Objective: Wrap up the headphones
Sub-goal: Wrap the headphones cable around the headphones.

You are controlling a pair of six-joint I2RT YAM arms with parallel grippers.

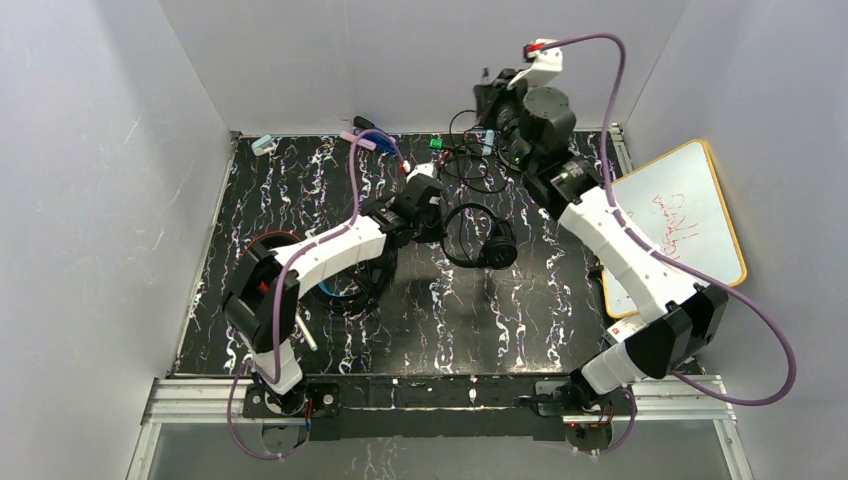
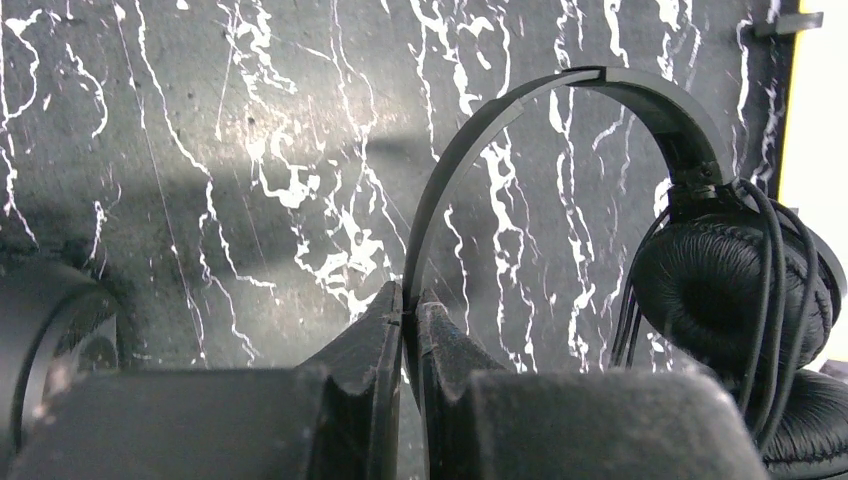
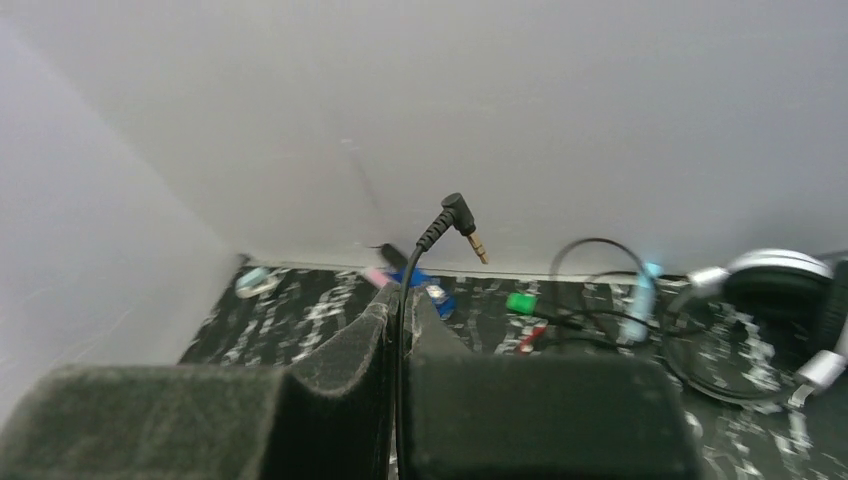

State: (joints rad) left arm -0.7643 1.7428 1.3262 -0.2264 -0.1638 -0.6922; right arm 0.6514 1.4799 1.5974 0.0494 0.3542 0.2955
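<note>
Overhead and wrist views of a black, white-veined tabletop (image 1: 560,320) inside a white-walled booth.

Just right of the tabletop's middle: all-black headphones (image 1: 482,240), held up off the surface, with the padded ear cups (image 2: 725,290) stacked together. Wound around those cups in several turns: thin black cord (image 2: 772,270). Clenched on the narrow headband (image 2: 560,85), near the middle of its arc: left gripper (image 2: 405,305), with its fingers pressed against both faces of the band. Reaching in from the tabletop's left half, low over the surface.

Raised above the tabletop's far edge, close to the back wall: right gripper (image 3: 400,300), pinched tight on a thin black cable (image 3: 412,262). Sticking up past the fingertips: a short length of that cable, ending in an angled plug (image 3: 457,216) with a gold tip, free in the air. Owner of this cable among the pairs: unclear.

Along the tabletop's far edge: loose dark wire loops (image 1: 470,165), a small green piece (image 3: 520,301), a pale blue piece (image 3: 255,282) and silver headphones (image 3: 775,272).

On the tabletop's left half, partly hidden under the left arm: a red arc (image 1: 268,238) and a blue curve (image 1: 328,291), too covered to identify.

Off the tabletop's right edge: a yellow-rimmed whiteboard (image 1: 690,215) with faint red writing.
</note>
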